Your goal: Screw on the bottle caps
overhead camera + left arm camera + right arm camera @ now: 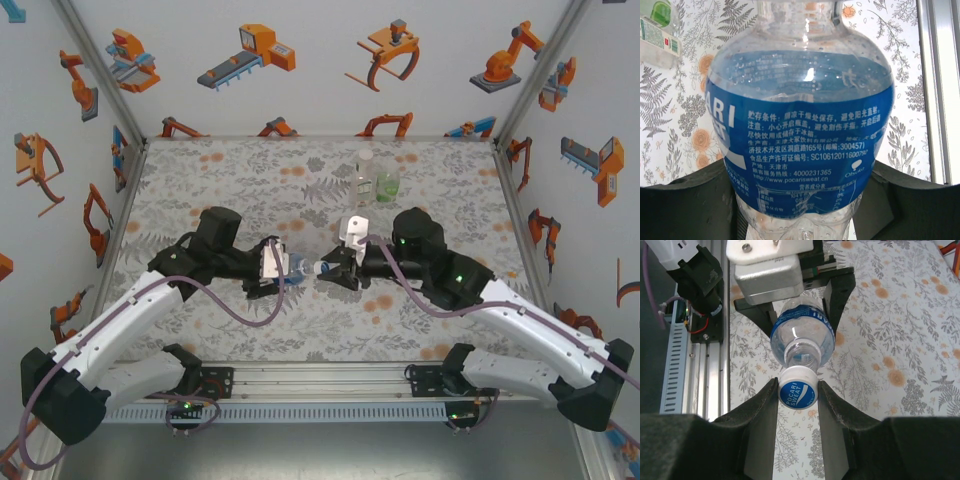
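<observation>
The blue-label bottle [800,125] lies on its side above the table with my left gripper [800,205] shut on its body; dark fingers [685,205] flank it. From above, the left gripper [283,268] points the bottle [303,267] rightwards. My right gripper [798,386] is shut on a white cap with a blue top [798,389], held against the open neck of the bottle [802,335]. Whether the threads engage I cannot tell. From above, the right gripper [330,270] meets the neck mid-table. The slim clear bottle [366,165] and green-tinted bottle [386,182] stand upright at the back.
The metal rail [320,385] with both arm bases runs along the near edge, also beside the right wrist [695,365]. Patterned walls enclose the table on three sides. The two back bottles show at the upper left of the left wrist view [657,30].
</observation>
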Tool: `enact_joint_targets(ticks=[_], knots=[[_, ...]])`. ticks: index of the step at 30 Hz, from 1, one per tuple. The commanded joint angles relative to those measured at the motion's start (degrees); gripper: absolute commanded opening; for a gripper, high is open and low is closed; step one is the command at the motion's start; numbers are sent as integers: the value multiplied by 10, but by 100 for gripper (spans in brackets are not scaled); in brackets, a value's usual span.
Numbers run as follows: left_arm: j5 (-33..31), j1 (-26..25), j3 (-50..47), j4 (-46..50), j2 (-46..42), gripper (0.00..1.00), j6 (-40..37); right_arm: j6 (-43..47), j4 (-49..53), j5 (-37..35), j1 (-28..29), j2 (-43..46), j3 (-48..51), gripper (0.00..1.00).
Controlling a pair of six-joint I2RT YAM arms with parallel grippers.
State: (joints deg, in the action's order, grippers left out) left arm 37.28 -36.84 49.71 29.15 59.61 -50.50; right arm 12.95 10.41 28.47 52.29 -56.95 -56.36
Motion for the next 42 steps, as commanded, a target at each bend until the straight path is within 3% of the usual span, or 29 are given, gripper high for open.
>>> enact_joint_targets(ticks=[1, 21, 33, 42], knots=[[5, -6, 0, 17, -7, 0, -20, 15, -20, -10, 7, -8, -22, 5], [7, -14, 13, 27, 6, 0, -14, 24, 36, 51, 19, -53, -47, 3], [17, -13, 10, 27, 1, 0, -18, 28, 46, -22, 23, -54, -43, 0], [22, -14, 10, 27, -1, 0, -17, 25, 6, 14, 23, -68, -35, 0]])
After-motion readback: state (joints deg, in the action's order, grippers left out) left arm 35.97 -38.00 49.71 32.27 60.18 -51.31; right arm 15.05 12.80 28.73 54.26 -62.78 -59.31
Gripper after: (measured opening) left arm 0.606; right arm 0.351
